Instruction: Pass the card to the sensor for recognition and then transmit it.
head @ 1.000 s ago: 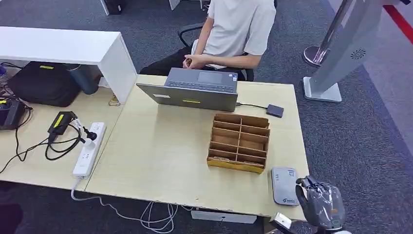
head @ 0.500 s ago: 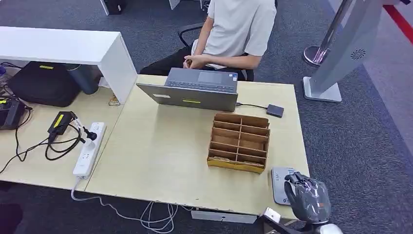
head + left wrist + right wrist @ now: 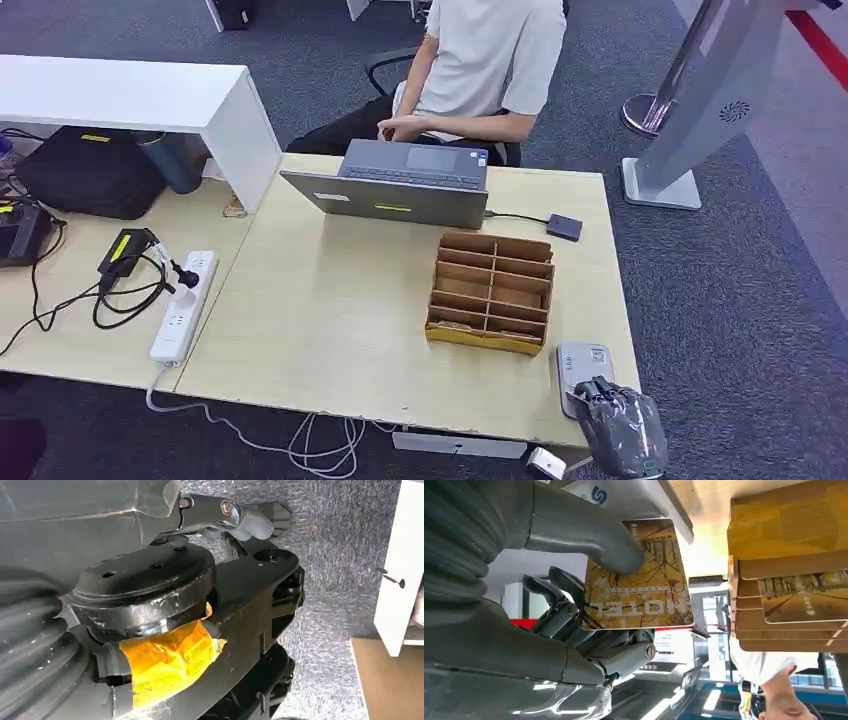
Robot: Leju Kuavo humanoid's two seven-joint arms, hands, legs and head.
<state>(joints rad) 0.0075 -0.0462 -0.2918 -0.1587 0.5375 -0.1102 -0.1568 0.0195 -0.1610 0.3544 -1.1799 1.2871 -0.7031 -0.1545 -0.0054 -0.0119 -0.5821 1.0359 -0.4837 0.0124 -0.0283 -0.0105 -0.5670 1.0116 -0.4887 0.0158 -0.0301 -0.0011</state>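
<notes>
Right hand [image 3: 622, 432]: observed in the head view at the near right corner of the table [image 3: 330, 310], partly cut off by the lower edge of the frame. Its dark fingers lie over the near end of the grey sensor [image 3: 581, 366], hiding that end.

In the right wrist view the right hand [image 3: 574, 605] pinches a card [image 3: 639, 580]. The thick grey thumb [image 3: 589, 535] presses on one face of the card, and the darker fingers [image 3: 559, 605] sit behind the opposite face. The card is brown and gold with a tree picture and the word HOTEL, seen reversed. One corner of the card is covered by the thumb. In the head view the card cannot be made out, being hidden under the hand.

Just beyond the hand, a pale grey surface with a blue mark shows behind the card; it appears to be the sensor casing [image 3: 624, 500], though contact between card and sensor cannot be confirmed.

Beside the hand stands the wooden card holder [image 3: 491, 291], with slots divided into compartments. The wrist view shows a second card [image 3: 804, 597] of similar design standing in one slot; which compartment cannot be determined.

Left hand: its state cannot be determined.

Farther from the hand, a person [image 3: 480, 60] sits behind an open laptop [image 3: 400, 185].
</notes>
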